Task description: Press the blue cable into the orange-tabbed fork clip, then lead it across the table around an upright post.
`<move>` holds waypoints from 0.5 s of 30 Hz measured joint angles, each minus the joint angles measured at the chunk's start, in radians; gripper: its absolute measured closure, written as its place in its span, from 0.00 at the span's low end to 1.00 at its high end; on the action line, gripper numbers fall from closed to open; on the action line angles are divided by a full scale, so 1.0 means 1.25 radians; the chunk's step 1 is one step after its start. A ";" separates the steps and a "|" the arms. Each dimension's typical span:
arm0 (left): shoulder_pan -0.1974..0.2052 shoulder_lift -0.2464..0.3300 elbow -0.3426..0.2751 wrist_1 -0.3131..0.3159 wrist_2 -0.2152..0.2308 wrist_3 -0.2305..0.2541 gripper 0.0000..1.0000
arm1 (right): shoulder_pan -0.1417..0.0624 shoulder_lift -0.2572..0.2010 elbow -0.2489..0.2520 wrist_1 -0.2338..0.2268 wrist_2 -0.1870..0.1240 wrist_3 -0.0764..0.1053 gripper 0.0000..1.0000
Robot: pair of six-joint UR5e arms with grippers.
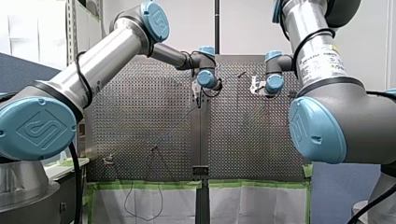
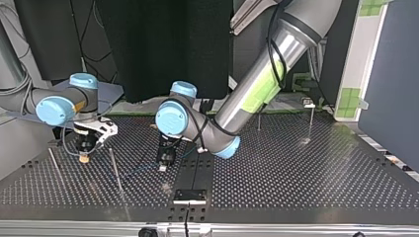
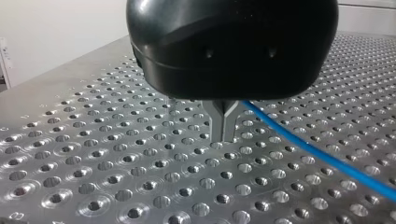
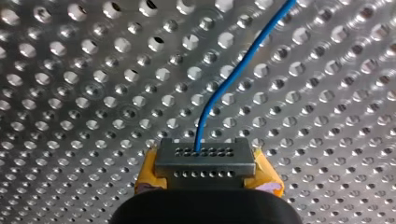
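The blue cable (image 4: 233, 74) runs over the perforated table and ends between the yellow-padded fingers of my right gripper (image 4: 200, 151), which is shut on it. In the top view, my right gripper (image 2: 85, 158) stands low at the left. From there the cable (image 2: 141, 171) leads to my left gripper (image 2: 163, 168) near the middle. My left gripper (image 3: 223, 135) has its metal fingers shut, tips at the table, and the cable (image 3: 317, 154) comes out beside them. In the front view the cable (image 1: 175, 128) slants taut from my left gripper (image 1: 198, 99) to a small clip (image 1: 154, 149).
Thin upright posts (image 2: 114, 168) (image 2: 54, 165) stand near my right gripper, and two more (image 2: 259, 121) (image 2: 311, 121) at the far right of the top view. A black block (image 2: 189, 196) sits on the table's centre seam. A black wire (image 1: 140, 205) hangs over the front edge.
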 joint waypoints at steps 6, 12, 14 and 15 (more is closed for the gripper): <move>0.000 0.000 0.000 0.001 0.000 -0.004 1.00 | 0.002 0.003 0.004 -0.005 0.000 -0.001 1.00; -0.003 0.000 0.000 0.001 0.002 -0.005 0.71 | 0.004 0.011 0.004 -0.005 -0.001 -0.003 1.00; -0.003 0.000 0.000 0.001 0.001 -0.005 0.42 | 0.005 0.014 0.007 -0.006 -0.001 -0.006 1.00; -0.003 0.000 0.000 0.001 0.001 -0.005 0.42 | 0.005 0.015 0.008 -0.006 0.000 -0.007 1.00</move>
